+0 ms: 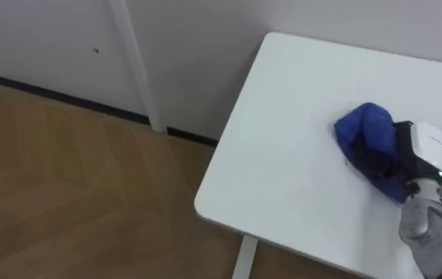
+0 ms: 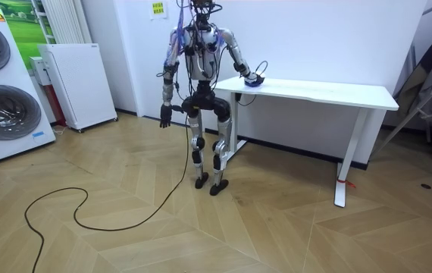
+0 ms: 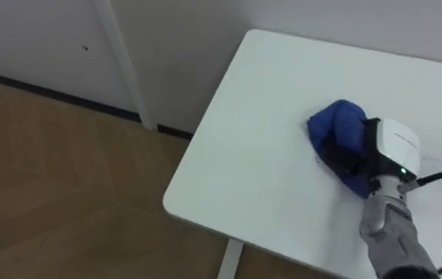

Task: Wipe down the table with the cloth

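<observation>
Blue cloth (image 1: 364, 128), clenched in the right robot hand (image 1: 430, 147), lies on the worktop (image 1: 283, 139), bare surface reaching its left edge; left robot hand (image 2: 165, 116) hangs, grip unreadable.

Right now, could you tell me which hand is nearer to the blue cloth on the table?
Right. The right hand rests on the blue cloth on the white table; the left hand hangs by the robot's side, away from the table.
</observation>
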Controlling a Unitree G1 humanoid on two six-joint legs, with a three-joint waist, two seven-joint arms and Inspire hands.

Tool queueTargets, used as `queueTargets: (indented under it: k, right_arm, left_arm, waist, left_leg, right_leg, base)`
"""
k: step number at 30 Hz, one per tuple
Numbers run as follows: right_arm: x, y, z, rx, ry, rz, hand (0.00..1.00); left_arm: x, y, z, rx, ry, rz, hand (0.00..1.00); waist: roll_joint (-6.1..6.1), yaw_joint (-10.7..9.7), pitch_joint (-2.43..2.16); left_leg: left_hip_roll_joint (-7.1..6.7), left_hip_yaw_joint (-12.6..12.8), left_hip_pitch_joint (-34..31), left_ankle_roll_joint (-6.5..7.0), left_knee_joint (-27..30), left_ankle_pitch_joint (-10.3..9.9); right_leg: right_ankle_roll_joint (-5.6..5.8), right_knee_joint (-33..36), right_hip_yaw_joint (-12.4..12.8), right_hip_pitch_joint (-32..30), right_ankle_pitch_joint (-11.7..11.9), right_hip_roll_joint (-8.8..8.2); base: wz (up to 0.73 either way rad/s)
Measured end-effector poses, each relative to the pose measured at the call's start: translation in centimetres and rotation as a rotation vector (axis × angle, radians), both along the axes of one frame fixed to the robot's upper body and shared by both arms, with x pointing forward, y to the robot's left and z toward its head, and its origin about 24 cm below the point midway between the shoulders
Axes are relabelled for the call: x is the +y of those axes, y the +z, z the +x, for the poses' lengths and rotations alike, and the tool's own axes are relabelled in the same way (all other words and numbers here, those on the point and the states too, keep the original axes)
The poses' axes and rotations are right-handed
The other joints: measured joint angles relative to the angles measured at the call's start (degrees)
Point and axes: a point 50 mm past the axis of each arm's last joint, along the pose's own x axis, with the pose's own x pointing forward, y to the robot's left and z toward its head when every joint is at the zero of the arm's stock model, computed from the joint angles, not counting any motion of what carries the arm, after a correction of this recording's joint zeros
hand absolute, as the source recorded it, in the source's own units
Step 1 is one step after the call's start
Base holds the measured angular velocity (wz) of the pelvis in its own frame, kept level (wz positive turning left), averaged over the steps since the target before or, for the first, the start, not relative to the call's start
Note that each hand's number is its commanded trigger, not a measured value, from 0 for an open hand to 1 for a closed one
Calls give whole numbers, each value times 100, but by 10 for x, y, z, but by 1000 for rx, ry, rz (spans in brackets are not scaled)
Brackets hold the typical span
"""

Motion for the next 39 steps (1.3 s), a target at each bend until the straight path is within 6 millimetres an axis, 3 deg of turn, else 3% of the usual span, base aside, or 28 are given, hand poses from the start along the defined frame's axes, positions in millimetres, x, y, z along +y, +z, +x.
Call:
queueTargets:
  k: [2, 5, 6, 10, 14, 18, 22, 23, 25, 26, 27, 29, 32, 36, 39]
  right_arm:
    - [-12, -5, -7, 2, -73, 52, 100]
    - [-38, -16, -32, 28, -226, 107, 100]
    - [-50, -19, -43, 43, -292, 123, 100]
    - [-74, -29, -80, 75, -469, 176, 100]
    - [-91, -30, -111, 82, -582, 169, 100]
    - [-91, -32, -118, 88, -589, 154, 100]
    - [-78, -21, -89, 49, -489, 58, 100]
    - [-73, -16, -78, 39, -452, 19, 100]
    - [-56, -9, -53, 28, -356, -30, 100]
    - [-37, -3, -29, 18, -250, -67, 100]
    - [-26, 1, -16, 12, -184, -92, 100]
    - [31, 13, 27, -22, 83, -168, 100]
    - [77, 27, 57, -41, 280, -190, 100]
    - [83, 30, 62, -45, 325, -176, 100]
    - [74, 19, 50, -36, 310, -146, 100]
  left_arm:
    - [1, 1, -14, 34, 8, 6, 0]
    - [4, 2, -20, 52, 31, 21, 0]
    - [9, 3, -17, 41, 47, 35, 0]
    - [22, 7, -14, 18, 73, 81, 0]
    - [24, 7, -7, -2, 82, 97, 0]
    - [23, 5, 5, -26, 65, 105, 0]
    - [18, 2, 19, -46, 40, 90, 0]
    - [15, 1, 24, -51, 19, 81, 0]
    - [10, 0, 31, -59, -9, 68, 0]
    - [8, -1, 38, -70, -22, 63, 0]
    - [7, -2, 37, -63, -25, 60, 0]
    - [3, -3, 52, -78, -54, 48, 0]
    - [-7, -2, 69, -120, -128, 21, 0]
    - [-7, -3, 61, -96, -133, 26, 0]
    - [-4, -5, 33, -21, -98, 33, 0]
  waist:
    - [-68, -148, -34]
    - [-142, -273, -91]
    - [-219, -278, -135]
    - [-364, -288, -187]
    - [-323, -512, -183]
    - [-280, -563, -177]
    - [-123, -467, -111]
    - [-63, -409, -75]
    - [-10, -254, -51]
    - [-3, -58, -36]
    - [21, 7, -15]
    - [30, 102, 8]
    - [73, 302, 64]
    - [62, 531, 45]
    - [12, 476, 36]
  left_leg:
    - [-54, -156, 12, -14, -11, 8]
    - [-75, -107, 71, -11, -11, 6]
    - [-77, -67, 63, -11, -24, 6]
    - [-56, 26, 67, -9, -33, 2]
    - [-55, 24, 98, 14, -15, -27]
    - [10, 105, 76, 1, 16, -77]
    - [144, 298, -61, -44, 103, -109]
    - [190, 395, -93, -61, 93, -98]
    - [252, 490, -170, -99, 100, -74]
    - [288, 483, -236, -135, 100, -59]
    - [315, 466, -266, -160, 114, -63]
    - [327, 126, -464, -261, 247, -45]
    - [337, 9, -583, -324, 402, -49]
    - [309, 55, -620, -361, 439, -22]
    - [257, 47, -569, -361, 442, -22]
  right_leg:
    - [13, -38, -187, 96, -67, -34]
    - [48, -139, -435, 313, -121, -71]
    - [55, -120, -446, 313, -152, -80]
    - [51, -149, -416, 333, -165, -66]
    - [72, -194, -407, 416, -129, -51]
    - [50, -196, -345, 391, -76, 0]
    - [-39, -187, -230, 204, 27, 83]
    - [-68, -157, -148, 148, 62, 118]
    - [-129, -57, 77, -32, 101, 173]
    - [-175, 15, 81, -202, 131, 189]
    - [-202, -6, 42, -238, 169, 194]
    - [-268, -109, -161, -312, 216, 254]
    - [-369, 29, -394, -354, 51, 220]
    - [-405, 121, -418, -388, -132, 206]
    - [-380, 83, -406, -261, -207, 197]
  base:
    - [46]
    - [50]
    - [42]
    - [12]
    - [0]
    - [-16]
    - [-36]
    - [-65]
    - [-90]
    - [-104]
    - [-113]
    - [-36]
    - [49]
    - [77]
    - [36]
